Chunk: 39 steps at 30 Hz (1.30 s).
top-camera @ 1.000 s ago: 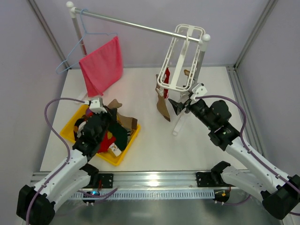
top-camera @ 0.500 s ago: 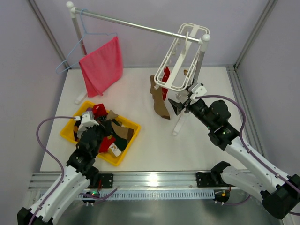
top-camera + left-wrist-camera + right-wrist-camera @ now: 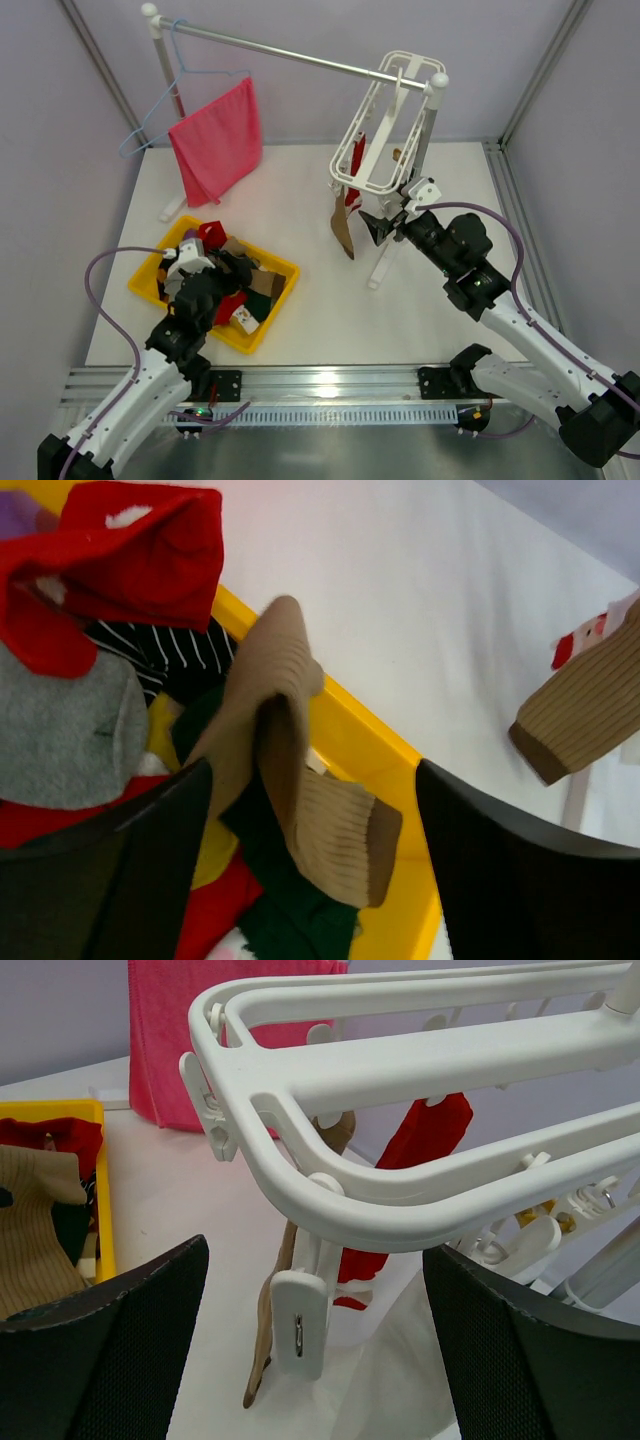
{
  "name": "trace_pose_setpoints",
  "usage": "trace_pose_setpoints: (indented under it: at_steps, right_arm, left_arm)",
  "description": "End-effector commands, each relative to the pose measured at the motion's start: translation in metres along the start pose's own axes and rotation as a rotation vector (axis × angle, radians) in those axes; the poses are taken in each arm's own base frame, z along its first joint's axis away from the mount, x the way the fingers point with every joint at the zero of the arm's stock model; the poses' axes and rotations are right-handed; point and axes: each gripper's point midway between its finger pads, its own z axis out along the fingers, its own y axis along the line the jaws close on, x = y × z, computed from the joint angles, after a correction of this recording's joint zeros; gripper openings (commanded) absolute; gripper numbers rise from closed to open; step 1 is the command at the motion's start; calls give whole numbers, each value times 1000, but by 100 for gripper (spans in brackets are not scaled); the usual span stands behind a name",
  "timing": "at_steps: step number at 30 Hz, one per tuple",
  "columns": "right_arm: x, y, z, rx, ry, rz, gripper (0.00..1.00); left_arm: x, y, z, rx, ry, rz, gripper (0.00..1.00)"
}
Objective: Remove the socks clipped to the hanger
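The white hanger [image 3: 385,130] hangs from the rail with a tan-brown sock [image 3: 343,228] and a red sock [image 3: 355,160] clipped below it. My right gripper [image 3: 378,225] is open beside its lower corner. In the right wrist view the fingers [image 3: 100,1350] flank a white clip [image 3: 300,1325] without touching it, and the tan sock [image 3: 268,1350] dangles behind that clip. My left gripper [image 3: 222,268] hovers open over the yellow bin [image 3: 262,338]. A tan sock [image 3: 300,810] lies loose between its fingers [image 3: 150,870] on the pile, not pinched.
The bin holds several socks: red [image 3: 130,550], grey [image 3: 70,730], dark green [image 3: 290,910]. A pink-red cloth [image 3: 215,140] and a light-blue wire hanger [image 3: 160,100] hang at the rail's left end. The rack's right post [image 3: 425,140] stands just behind my right gripper.
My left arm drew back toward the near edge of the bin and its gripper opened, letting the tan sock go onto the pile. The hanger and its tan sock swung slightly. The right arm stayed put.
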Motion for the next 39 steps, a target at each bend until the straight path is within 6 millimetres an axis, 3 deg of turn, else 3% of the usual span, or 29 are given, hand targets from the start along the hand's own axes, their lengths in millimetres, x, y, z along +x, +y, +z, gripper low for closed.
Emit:
trace_pose_setpoints:
  at_steps: [1,2,10,15,17,20,26,30,31,37,38,39]
  right_arm:
    - [-15,-7,0,27,-46,-5,88]
    - [-13,-6,0,26,-43,-5,88]
    - [-14,-7,1,30,-45,-7,88]
    - [-13,-8,2,33,-43,-7,88]
    - [-15,-8,2,35,-49,-6,88]
    - [-18,-12,-1,57,-61,-5,88]
    - [-39,-24,-16,121,-116,-5,91]
    - [-50,-33,-28,177,-150,-2,93]
    - [-52,-35,-30,187,-156,0,94]
    - [-51,-41,-33,222,-157,6,94]
    - [-51,-42,-34,230,-157,7,94]
    - [-51,-44,-36,243,-158,8,94]
  left_arm:
    - [-12,3,0,-38,-26,-3,87]
    - [-11,6,-1,-52,-20,-1,99]
    - [-28,28,-11,-165,-106,-18,100]
    - [-60,36,-19,-237,-203,27,99]
    - [-69,48,-21,-327,-216,85,100]
    - [-84,43,-20,-345,-233,112,100]
    - [-95,6,2,-222,-249,101,100]
    - [-109,-35,14,-127,-283,163,100]
    - [-104,-38,21,-147,-270,197,100]
    - [-82,-130,33,71,-275,271,100]
    - [-62,-146,40,137,-227,288,100]
    - [-59,-156,42,174,-218,273,100]
